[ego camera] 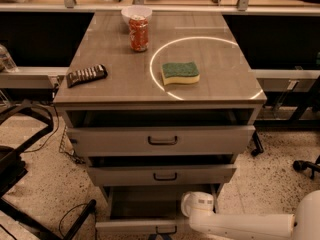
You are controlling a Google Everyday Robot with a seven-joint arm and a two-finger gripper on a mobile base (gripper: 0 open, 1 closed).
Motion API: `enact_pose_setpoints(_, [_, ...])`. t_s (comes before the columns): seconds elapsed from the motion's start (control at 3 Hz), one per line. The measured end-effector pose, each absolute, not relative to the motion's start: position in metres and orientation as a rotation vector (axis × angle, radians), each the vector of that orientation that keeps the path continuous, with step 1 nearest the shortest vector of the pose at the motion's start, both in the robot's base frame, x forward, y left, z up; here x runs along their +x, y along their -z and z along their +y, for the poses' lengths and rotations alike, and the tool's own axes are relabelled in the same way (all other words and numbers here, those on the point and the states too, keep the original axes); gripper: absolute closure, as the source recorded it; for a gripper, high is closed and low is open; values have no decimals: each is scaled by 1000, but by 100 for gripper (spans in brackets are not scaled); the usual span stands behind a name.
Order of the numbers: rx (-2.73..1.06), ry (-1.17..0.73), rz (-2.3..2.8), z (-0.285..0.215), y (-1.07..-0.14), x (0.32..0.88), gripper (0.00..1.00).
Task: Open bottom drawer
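Note:
The bottom drawer (pixel 131 227) is the lowest and narrowest front of the grey-brown cabinet. It stands pulled out toward me, showing its plain grey inside (pixel 145 204), and its small dark bar handle (pixel 165 230) sits at the frame's lower edge. My white arm comes in from the lower right. My gripper (pixel 196 204) is at the arm's rounded white end, over the right rear part of the open bottom drawer, just below the middle drawer front (pixel 162 175).
The top drawer (pixel 162 140) and middle drawer are each slightly open. On the cabinet top (pixel 115 91) lie a red can (pixel 139 33), a white bowl (pixel 136 13), a green-yellow sponge (pixel 180 73) and a dark ridged object (pixel 86 75). A black chair frame (pixel 20 169) and cables lie left; a caster (pixel 300 165) is at right.

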State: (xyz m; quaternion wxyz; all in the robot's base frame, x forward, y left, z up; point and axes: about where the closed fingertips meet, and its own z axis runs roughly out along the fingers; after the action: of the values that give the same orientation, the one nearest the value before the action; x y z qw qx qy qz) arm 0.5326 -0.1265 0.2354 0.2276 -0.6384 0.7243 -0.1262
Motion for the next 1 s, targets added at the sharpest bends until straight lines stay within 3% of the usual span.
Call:
enact_pose_setpoints(0.33, [-1759, 348, 1995, -127, -235, 533, 100])
enact_pose_setpoints(1.0, [-1714, 392, 2007, -175, -216, 561, 100])
